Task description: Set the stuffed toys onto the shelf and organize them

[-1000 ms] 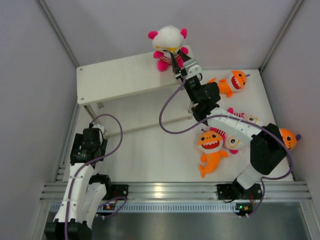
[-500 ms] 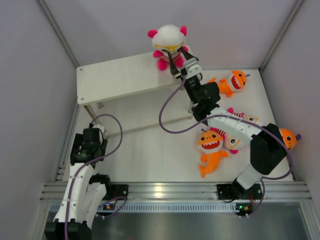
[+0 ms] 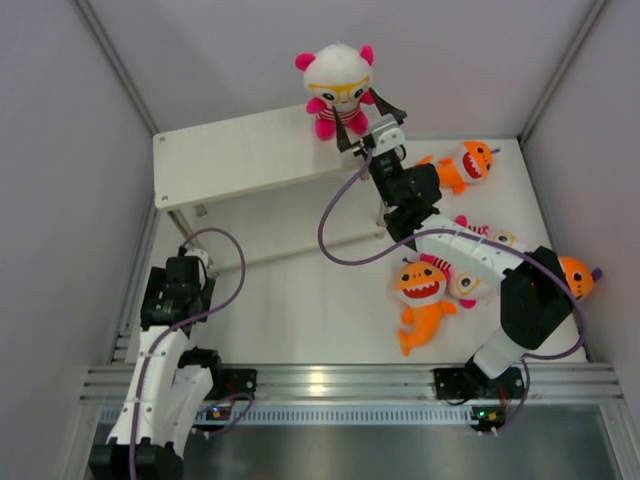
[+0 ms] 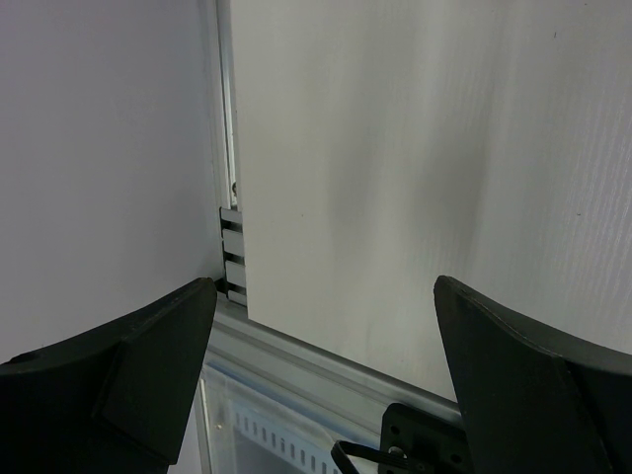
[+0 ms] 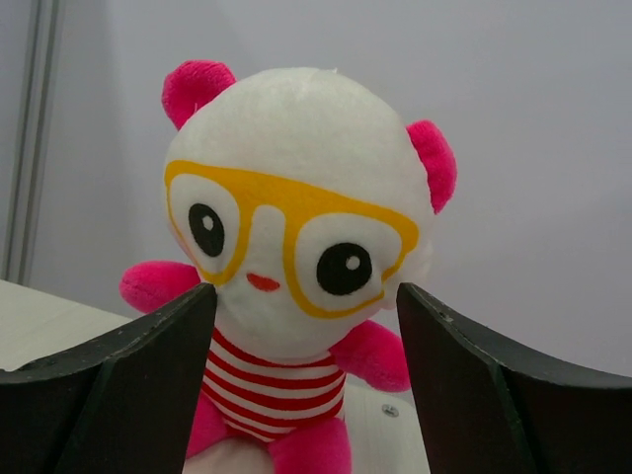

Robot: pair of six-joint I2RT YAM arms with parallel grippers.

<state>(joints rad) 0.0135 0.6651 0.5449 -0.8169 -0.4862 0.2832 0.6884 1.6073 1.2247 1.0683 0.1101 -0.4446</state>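
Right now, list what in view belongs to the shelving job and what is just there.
Job:
shelf
bear seated on its top
two bears and three orange sharks on the table
right hand, open, flanking the seated bear

Just there:
purple cables
aluminium rail
left hand, open, holding nothing

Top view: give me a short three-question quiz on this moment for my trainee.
1. True or false: the bear sits upright on the shelf's top tier.
2. The right gripper is: A) shut on the bear; B) open, fingers flanking the bear; C) out of view.
3. Fill in: the left gripper is ___ and holds nothing.
Key: 1 true; 2 B; 3 open.
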